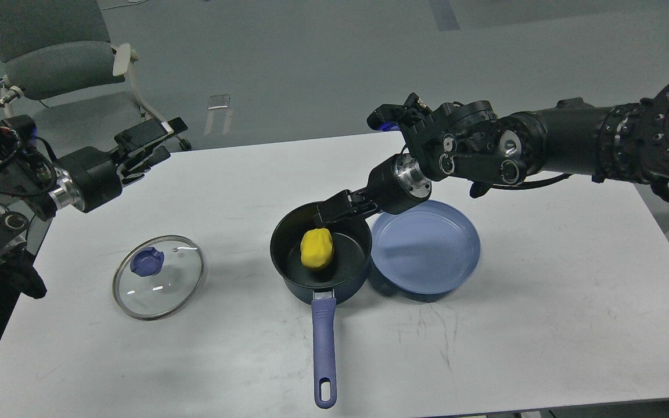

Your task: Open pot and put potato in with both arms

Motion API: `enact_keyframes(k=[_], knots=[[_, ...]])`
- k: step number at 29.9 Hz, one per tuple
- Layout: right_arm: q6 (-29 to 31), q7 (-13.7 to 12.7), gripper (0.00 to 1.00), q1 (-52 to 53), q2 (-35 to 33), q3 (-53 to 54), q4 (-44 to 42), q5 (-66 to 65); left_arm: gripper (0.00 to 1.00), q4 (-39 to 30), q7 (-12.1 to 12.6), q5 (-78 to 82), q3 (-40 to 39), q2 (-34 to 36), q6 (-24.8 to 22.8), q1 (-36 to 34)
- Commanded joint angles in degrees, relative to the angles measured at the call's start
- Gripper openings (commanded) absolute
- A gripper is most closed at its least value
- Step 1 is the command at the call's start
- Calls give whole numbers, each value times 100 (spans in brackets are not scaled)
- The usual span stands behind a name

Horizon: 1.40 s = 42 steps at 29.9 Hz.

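Observation:
A dark blue pot (288, 278) with a long purple handle stands open at the table's middle. A yellow potato (317, 248) lies inside it, free of any grip. My right gripper (334, 212) hangs just above the pot's far rim, open and empty. The glass lid (158, 277) with a blue knob lies flat on the table to the pot's left. My left gripper (148, 141) is open and empty, held above the table's far left corner, well away from the lid.
A blue plate (425, 246) sits right next to the pot on its right, under my right wrist. A grey chair (61, 64) stands beyond the table's far left corner. The white table (543, 302) has its front edge near the pot handle's end.

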Motion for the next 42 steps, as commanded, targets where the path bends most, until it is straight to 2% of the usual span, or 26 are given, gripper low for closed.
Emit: enact_keyframes(k=[1, 3, 6, 10, 12, 14, 17, 25, 28, 32, 34, 39, 42], knots=[[0, 4, 100, 37, 0, 545, -204, 13, 98, 0, 0, -17, -17, 2, -9, 9], [0, 4, 100, 28, 0, 932, -275, 21, 98, 0, 0, -17, -17, -16, -9, 18], [0, 39, 100, -77, -429, 1468, -292, 48, 98, 0, 0, -87, -26, -60, -26, 53], [0, 66, 100, -524, -1377, 2319, -319, 48, 98, 17, 0, -954, -34, -244, 0, 123], [0, 66, 100, -710, -1642, 2619, -319, 48, 98, 70, 0, -1334, -26, -306, 9, 149], [0, 66, 100, -1121, -2186, 3294, -328, 48, 98, 105, 0, -1896, -34, -420, 18, 219], [0, 66, 100, -1614, -2460, 4016, -442, 57, 98, 105, 0, -2144, -34, -490, -9, 308], [0, 75, 100, -3267, -2417, 6635, -1101, 83, 98, 114, 0, -2767, -166, -807, -61, 510], [0, 118, 100, -3829, -2181, 7478, -1128, 389, 98, 201, 0, -3294, -245, -1017, -70, 536], [0, 215, 100, -4208, -1899, 8033, -1364, 628, 98, 447, 0, -3568, -465, -1255, -149, 650], [0, 381, 100, -4419, -1811, 8349, -1505, 645, 98, 649, 0, -3568, -710, -1421, -385, 747], [0, 672, 100, -4735, -1644, 8553, -1506, 645, 98, 826, 0, -3577, -1071, -1641, -852, 914], [0, 695, 100, -4832, -1608, 8553, -1506, 645, 98, 826, 0, -3586, -1229, -1703, -914, 985]])
